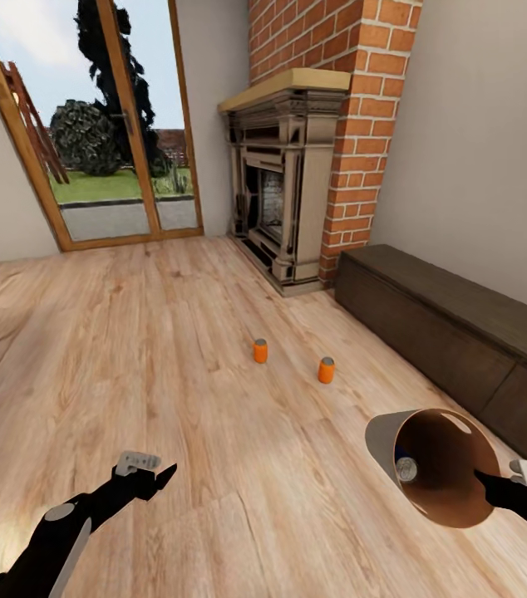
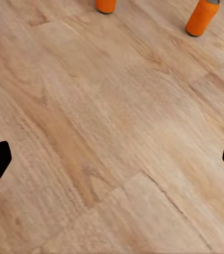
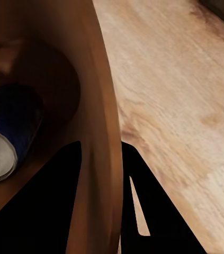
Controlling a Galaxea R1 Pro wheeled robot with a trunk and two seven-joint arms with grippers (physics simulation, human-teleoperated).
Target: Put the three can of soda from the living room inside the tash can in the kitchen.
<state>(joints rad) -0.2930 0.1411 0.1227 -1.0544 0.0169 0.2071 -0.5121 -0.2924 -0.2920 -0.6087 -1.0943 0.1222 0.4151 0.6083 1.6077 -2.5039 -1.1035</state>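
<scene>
Two orange cans stand upright ahead of the free left jaws.

Head view: left gripper (image 1: 160, 476) spread wide, nearer orange can (image 1: 260, 350) — farther one (image 1: 327, 370) beside; right gripper (image 1: 484, 482) clamps the tipped trash can (image 1: 384, 436).
Left wrist: bare floor (image 2: 112, 137) between.
Right wrist: blue can (image 3: 8, 132) lies inside.

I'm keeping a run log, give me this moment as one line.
room: living room | right gripper: holding bin by rim, blue can inside | left gripper: open, empty | orange cans: upright on floor

No readable text, label, brand or number on any surface in view.
</scene>
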